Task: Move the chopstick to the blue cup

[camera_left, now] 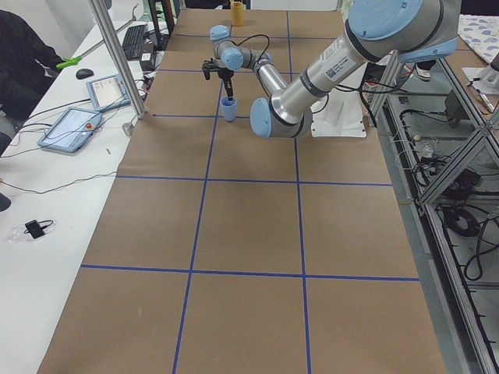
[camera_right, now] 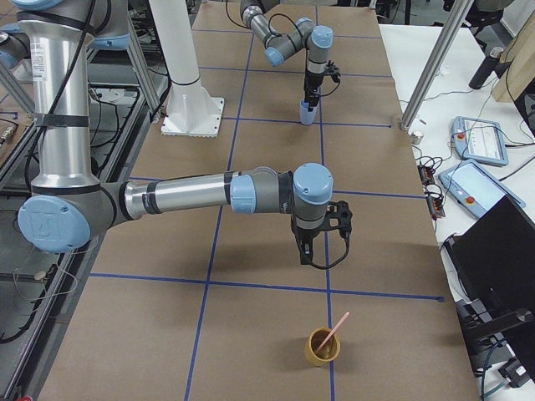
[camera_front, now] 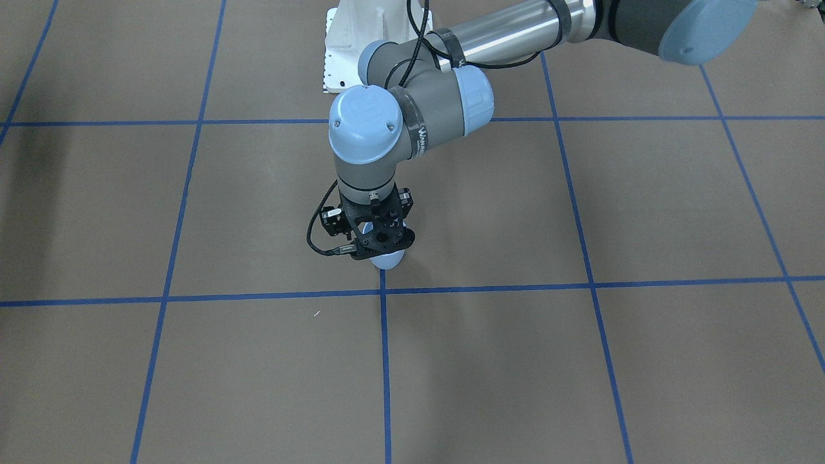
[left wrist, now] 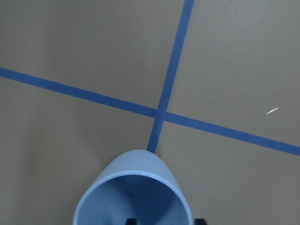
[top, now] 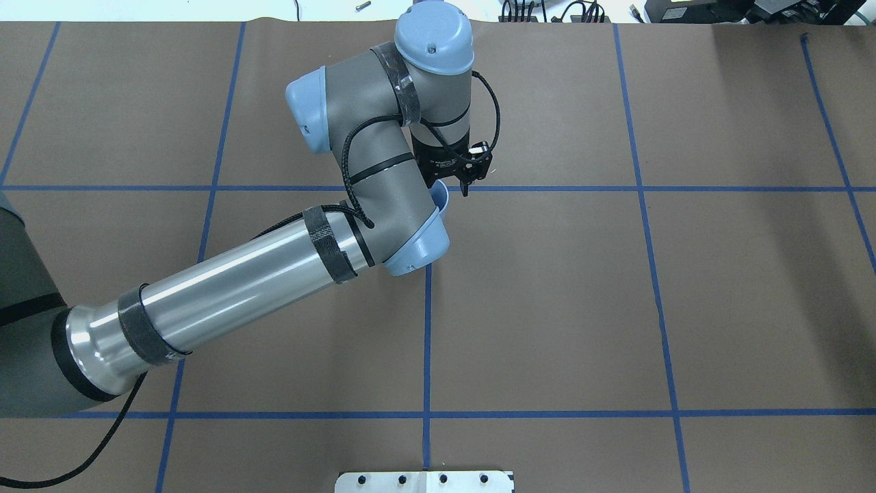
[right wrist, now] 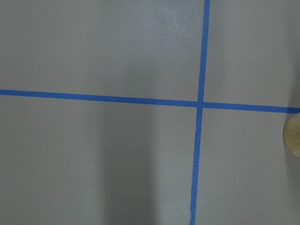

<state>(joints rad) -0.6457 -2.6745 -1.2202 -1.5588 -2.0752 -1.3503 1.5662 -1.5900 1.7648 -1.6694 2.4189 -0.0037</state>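
The pale pink chopstick (camera_right: 336, 328) leans in a tan cup (camera_right: 321, 349) near the table's right end. My right gripper (camera_right: 306, 253) hangs over bare table a little short of that cup. I cannot tell whether it is open or shut. The blue cup (camera_front: 388, 260) stands upright at a tape crossing, and shows too as the blue cup (left wrist: 136, 187) from the wrist. My left gripper (camera_front: 380, 248) points straight down onto it. Its two dark tips stand apart, one over the mouth and one just outside the rim, holding nothing.
The tan cup's edge (right wrist: 294, 136) shows at the right of the right wrist view. A tiny white speck (camera_front: 316, 314) lies near the blue cup. The white robot base (camera_front: 341, 51) is behind. A side bench with tablets (camera_right: 476, 138) and metal posts (camera_right: 426, 67) borders the table.
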